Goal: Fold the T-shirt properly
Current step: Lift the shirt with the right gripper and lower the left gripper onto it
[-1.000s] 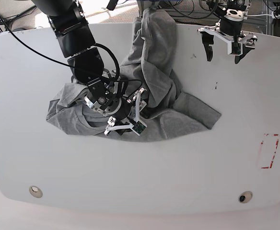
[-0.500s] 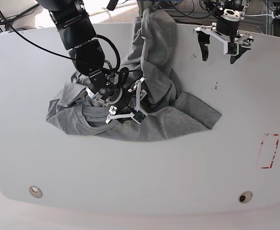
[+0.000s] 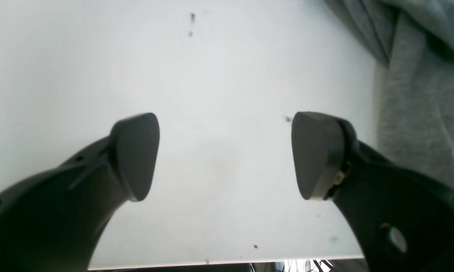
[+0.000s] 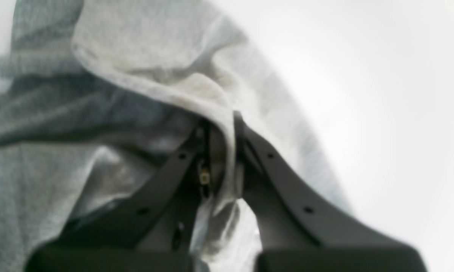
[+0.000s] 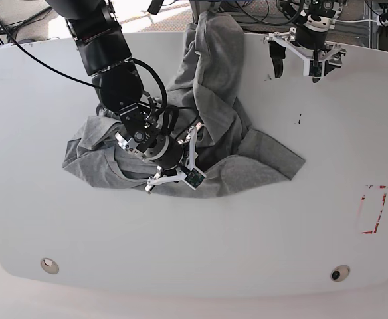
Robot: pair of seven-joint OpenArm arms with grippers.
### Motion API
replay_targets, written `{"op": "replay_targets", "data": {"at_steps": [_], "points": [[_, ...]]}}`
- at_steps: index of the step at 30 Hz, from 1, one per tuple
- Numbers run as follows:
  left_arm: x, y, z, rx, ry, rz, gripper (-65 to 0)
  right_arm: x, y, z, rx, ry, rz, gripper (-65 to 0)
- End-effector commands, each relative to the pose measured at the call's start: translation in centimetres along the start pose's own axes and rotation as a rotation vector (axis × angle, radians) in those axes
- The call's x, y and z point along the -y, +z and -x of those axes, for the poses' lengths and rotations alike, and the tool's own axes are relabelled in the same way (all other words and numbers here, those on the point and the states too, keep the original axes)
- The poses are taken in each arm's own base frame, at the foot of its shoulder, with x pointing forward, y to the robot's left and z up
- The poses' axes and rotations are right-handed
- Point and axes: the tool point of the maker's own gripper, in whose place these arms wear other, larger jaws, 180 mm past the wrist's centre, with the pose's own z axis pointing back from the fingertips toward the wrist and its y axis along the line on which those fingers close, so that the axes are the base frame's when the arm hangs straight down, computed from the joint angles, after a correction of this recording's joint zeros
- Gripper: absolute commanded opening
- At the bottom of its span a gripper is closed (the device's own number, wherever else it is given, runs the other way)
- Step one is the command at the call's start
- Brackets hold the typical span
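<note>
The grey T-shirt [image 5: 260, 156] lies crumpled across the middle of the white table [image 5: 194, 239], and one part runs up to the back edge. My right gripper [image 5: 177, 166] is down in the wrinkled middle of it. The right wrist view shows that gripper [image 4: 221, 143] shut on a raised fold of the T-shirt [image 4: 60, 132], with cloth pinched between the dark fingers. My left gripper [image 5: 295, 72] hovers open near the back edge, just right of the cloth. Seen from the left wrist, it [image 3: 225, 155] holds nothing over bare table, with the T-shirt [image 3: 419, 113] beside its right finger.
A red rectangular mark [image 5: 372, 209] sits near the table's right edge. Two round fittings [image 5: 48, 266] [image 5: 340, 273] are set along the front edge. Cables and equipment crowd the space behind the table's back edge. A few dark specks [image 5: 299, 121] dot the surface.
My right gripper has closed on a fold of the T-shirt and shifted slightly toward the front. The left gripper has drifted toward the back edge, nearer the cloth, still open.
</note>
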Motion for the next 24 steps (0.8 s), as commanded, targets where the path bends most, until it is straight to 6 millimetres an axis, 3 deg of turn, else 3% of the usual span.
{"op": "replay_targets", "data": {"at_steps": [1,11,16,19,24], "points": [[-0.1,0.1,-0.3,-0.009,0.005,-0.004,-13.7,3.6,1.7,-5.1,0.105,0.046,0.087,-65.0],[2.6,-1.7,-2.2,-0.013,-0.002,0.069,-13.5,13.4,6.4,-13.9,0.268,0.141,0.304,-65.0],[4.5,-2.3,-3.1,-0.011,-0.011,0.120,-13.5,16.7,8.9,-18.3,0.337,0.206,0.385,-65.0],[5.1,-2.7,-3.8,0.003,-0.013,0.136,-13.5,18.7,10.5,-20.0,0.355,0.245,0.436,-65.0],[5.8,-3.1,-5.1,0.035,-0.016,0.152,-13.5,20.5,12.5,-22.4,0.366,0.276,0.492,-65.0]]}}
